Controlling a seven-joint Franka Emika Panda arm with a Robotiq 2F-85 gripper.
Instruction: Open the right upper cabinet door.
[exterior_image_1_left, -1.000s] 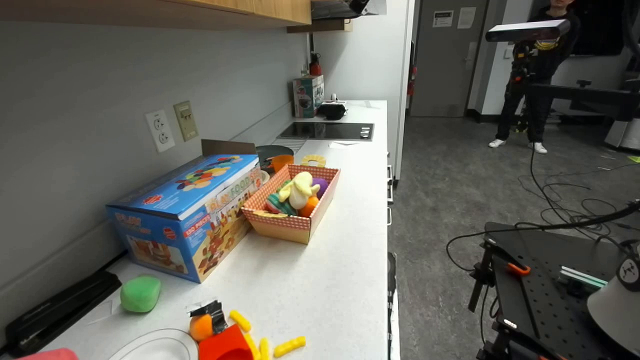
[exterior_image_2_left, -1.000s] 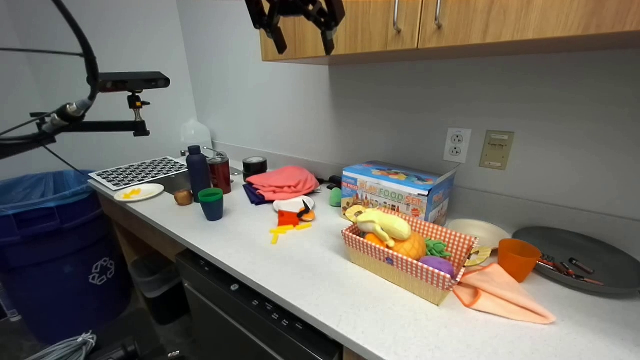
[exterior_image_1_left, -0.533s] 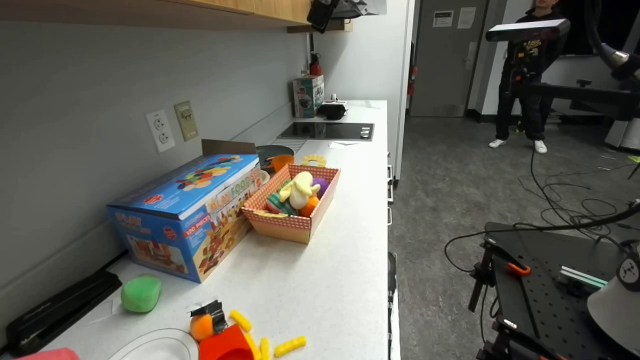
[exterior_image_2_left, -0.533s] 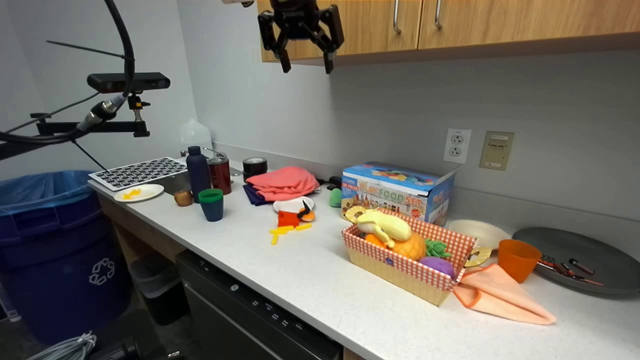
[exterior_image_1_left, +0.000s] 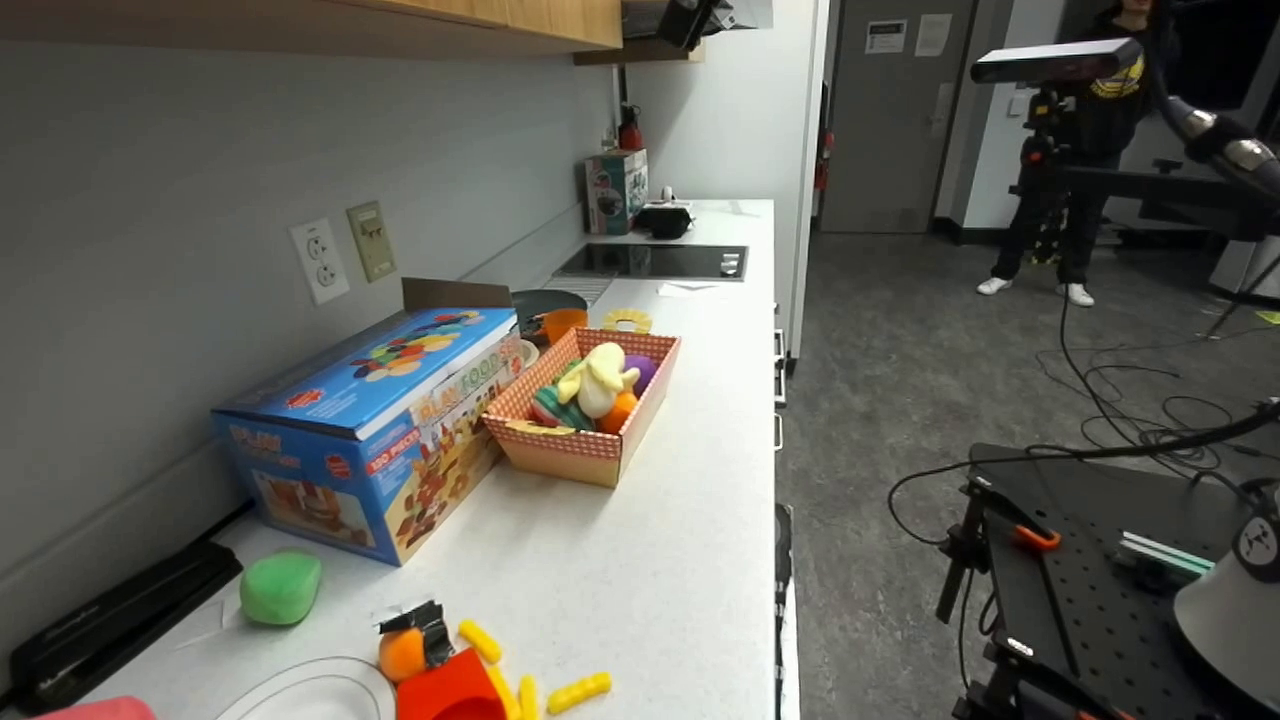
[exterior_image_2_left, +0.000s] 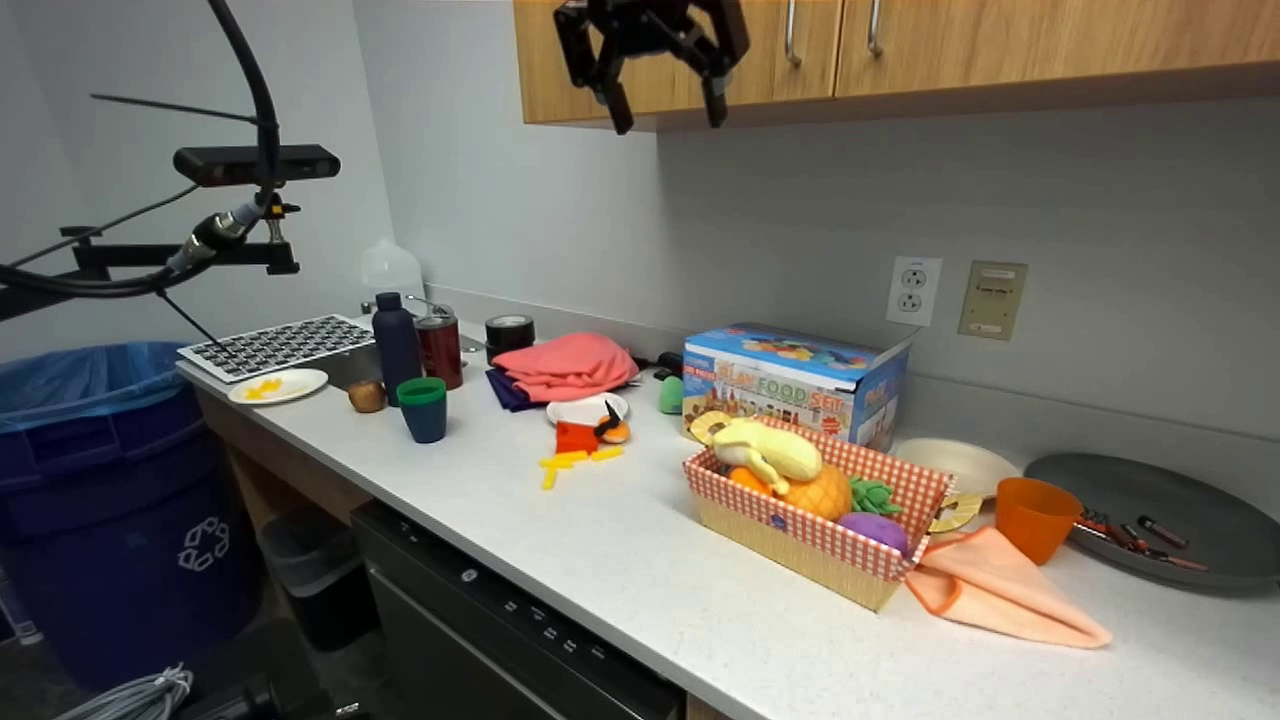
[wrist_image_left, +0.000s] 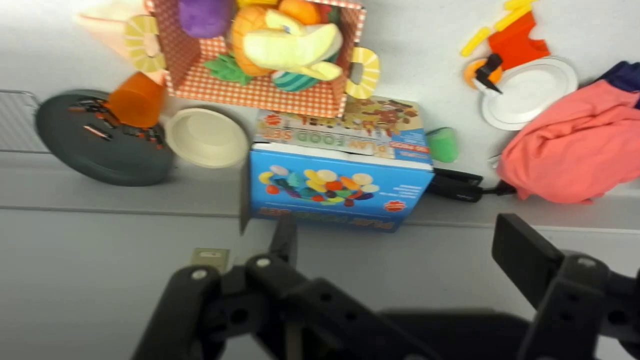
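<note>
Gripper (exterior_image_2_left: 669, 120): angled down, jaws wide apart.
Right cabinet door (exterior_image_2_left: 1080, 40): closed, handle (exterior_image_2_left: 876, 28) visible (in an exterior view alone).

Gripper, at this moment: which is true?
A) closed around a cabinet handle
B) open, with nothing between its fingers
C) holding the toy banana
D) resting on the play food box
B: in an exterior view the gripper has its fingers spread with nothing held between them, not even the handle on the right upper cabinet door.
</note>
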